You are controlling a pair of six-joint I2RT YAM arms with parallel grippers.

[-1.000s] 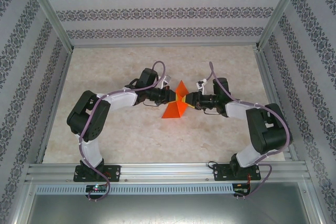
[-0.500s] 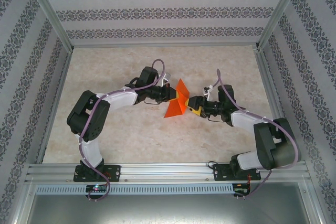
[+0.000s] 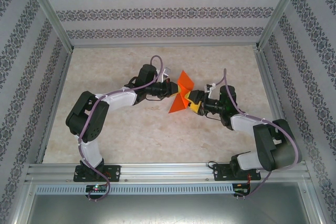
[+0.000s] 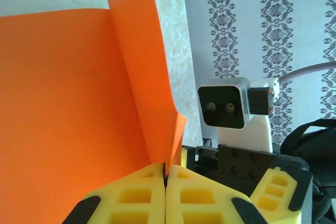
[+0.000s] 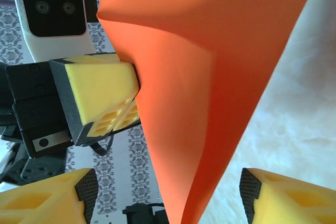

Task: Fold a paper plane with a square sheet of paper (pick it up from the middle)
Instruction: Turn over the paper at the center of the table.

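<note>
We pinch the creased square sheet of paper (image 3: 181, 96) tight in our left gripper (image 4: 165, 182), above the middle of the desk (image 3: 131, 140), so it hangs free. Our right gripper (image 3: 192, 100) stands wide astride it, probably to regrip for the next fold.

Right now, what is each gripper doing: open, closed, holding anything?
Left gripper: closed, fingers pinching the folded orange paper.
Right gripper: open, the paper passing between its spread fingers, not gripped.
</note>
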